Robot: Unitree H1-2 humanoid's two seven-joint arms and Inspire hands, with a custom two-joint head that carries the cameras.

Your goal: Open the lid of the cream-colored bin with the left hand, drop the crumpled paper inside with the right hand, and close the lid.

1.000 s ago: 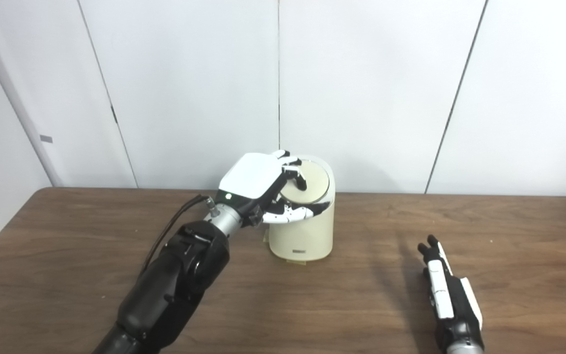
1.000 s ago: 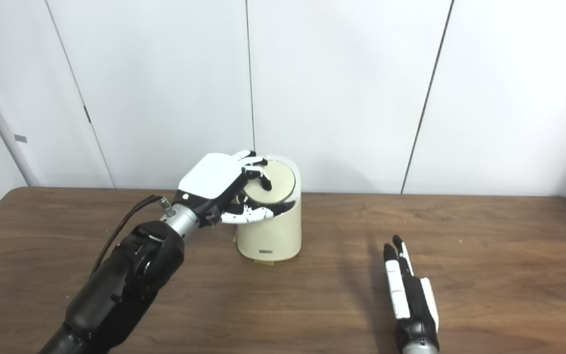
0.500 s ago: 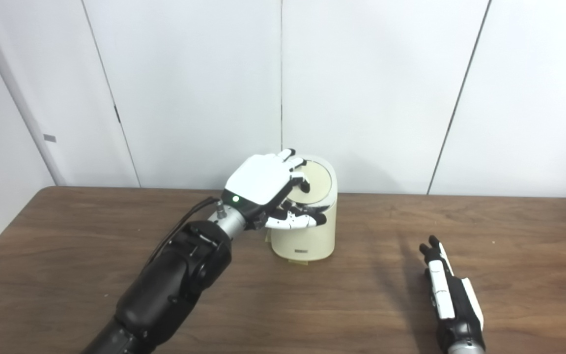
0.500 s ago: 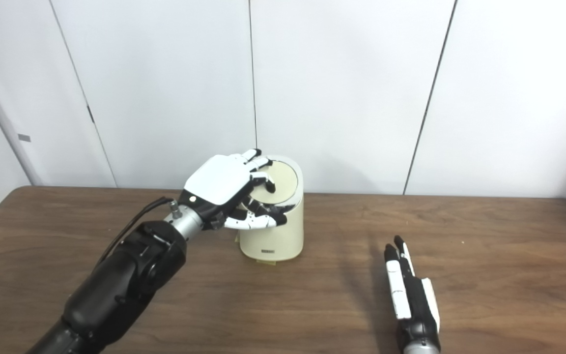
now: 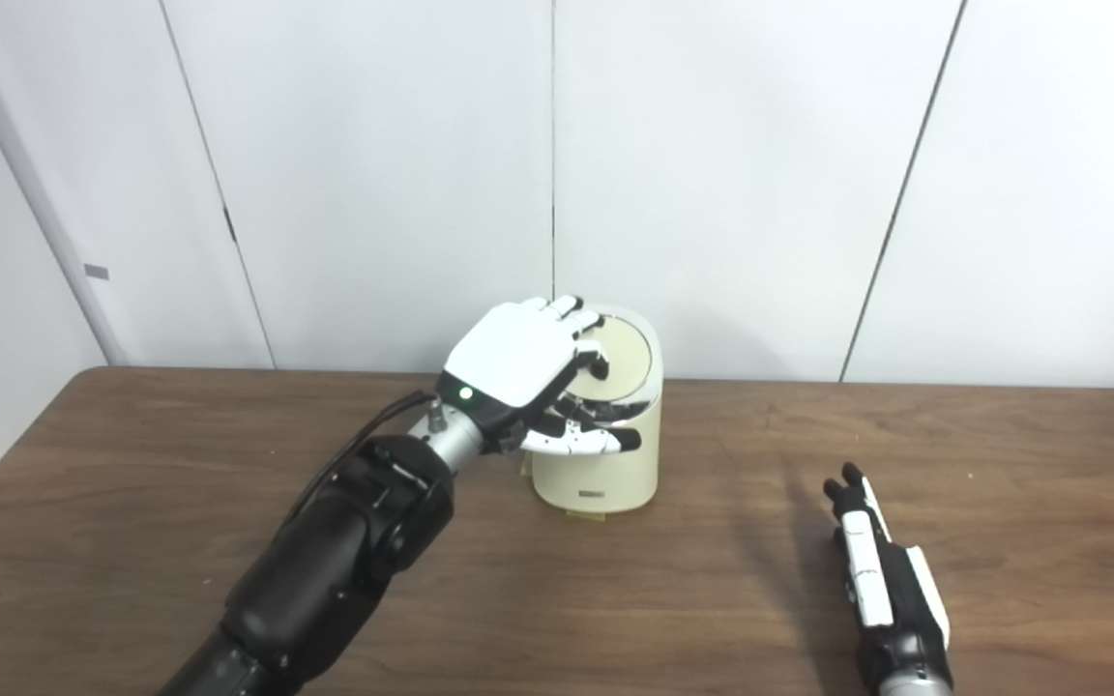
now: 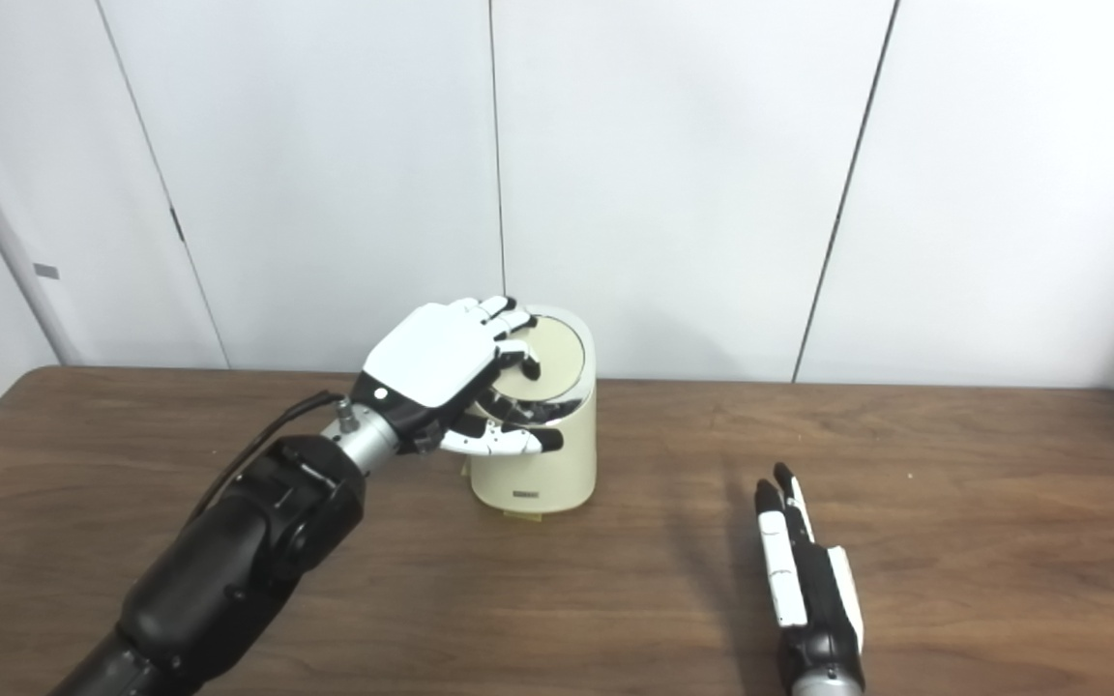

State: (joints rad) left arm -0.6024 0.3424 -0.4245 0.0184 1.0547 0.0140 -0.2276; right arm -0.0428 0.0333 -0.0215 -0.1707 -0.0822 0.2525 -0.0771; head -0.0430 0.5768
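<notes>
The cream-colored bin (image 5: 598, 462) stands at the back middle of the table, its round lid (image 5: 627, 350) closed. My left hand (image 5: 518, 354) hovers over the lid's left side, with curled fingers (image 5: 584, 340) resting on the lid and the thumb (image 5: 576, 443) stretched across the bin's front, just under the rim. It grips nothing. My right hand (image 5: 881, 578) is held above the table to the right of the bin, fingers straight, holding nothing. No crumpled paper is in view.
The brown wooden table (image 5: 131, 503) runs the whole width of the picture. White wall panels (image 5: 741, 174) stand right behind the bin. A small yellowish scrap (image 5: 584, 514) shows under the bin's front edge.
My left hand has come down slightly over the lid, and its thumb has moved down along the bin's front. The right hand has not moved. The camera shifted a little.
</notes>
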